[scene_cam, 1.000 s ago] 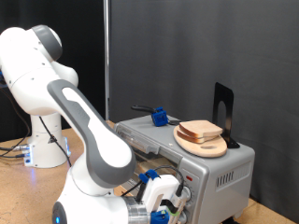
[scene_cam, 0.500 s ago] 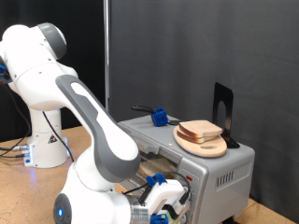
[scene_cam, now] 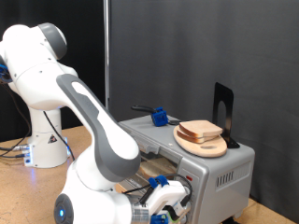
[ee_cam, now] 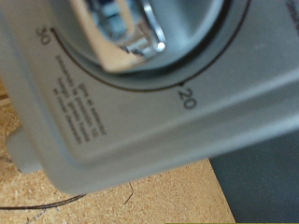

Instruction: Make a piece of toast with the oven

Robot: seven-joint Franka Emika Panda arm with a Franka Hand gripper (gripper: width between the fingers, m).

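Timer-setting step, judging by the claw [scene_cam: 166, 207] down at the toaster oven [scene_cam: 201, 168] front.

Pressed close on timer knob [ee_cam: 140, 37], apparently gripping it; bread slices [scene_cam: 200, 130] on wooden plate [scene_cam: 203, 146] atop oven; needs careful turn.

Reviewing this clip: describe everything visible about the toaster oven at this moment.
The small silver-grey boxy toaster oven sits at the exterior view's lower right. On its flat top rest a round wooden plate carrying bread slices, a blue object and an upright black piece. A round knob shows on its front panel. The robot's hand is at the oven's front. The wrist view shows a grey dial face marked 20 and 30, seen close up.
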